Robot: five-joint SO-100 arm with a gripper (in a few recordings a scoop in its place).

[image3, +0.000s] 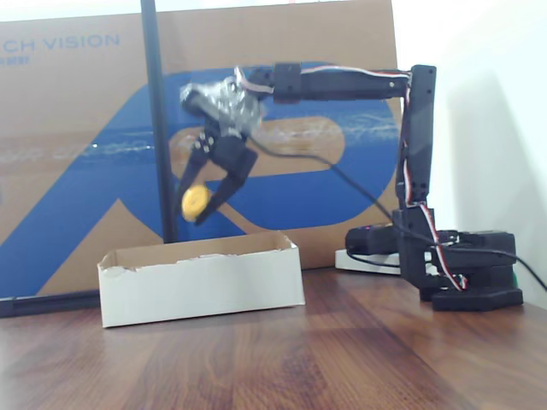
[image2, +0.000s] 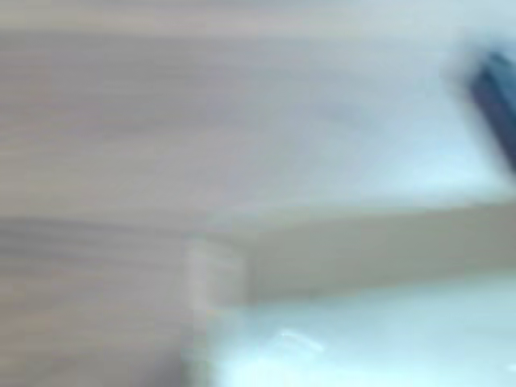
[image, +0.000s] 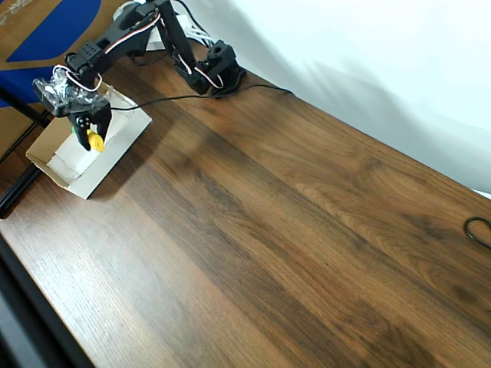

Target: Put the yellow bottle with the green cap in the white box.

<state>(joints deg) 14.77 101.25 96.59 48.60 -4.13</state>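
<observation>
A dark wood-grain worktop fills the room's foreground, bare across most of its length in the overhead view, with a white wall behind and a loop of black cable at its right edge. Nearer the far left corner sits the white box, a shallow tray with white walls and a brownish, slightly ragged rim; from above its white lining shows, which the fixed view's side-on angle hides. The fixed view in turn shows height: the claw hangs well above the box rim, not touching it, while from above it simply overlaps the tray's inside. The black claw pinches the yellow bottle with the green cap between its two fingers; in the fixed view the bottle reads as a rounded yellow end, and from above a sliver of green shows just beside the yellow. The wrist view is blurred to pale bands of wood and a light box edge, nothing more to be told. Behind the box stands a large brown-and-blue carton and a black upright pole. The arm's base sits to the right, well apart from the box, with open worktop between.
</observation>
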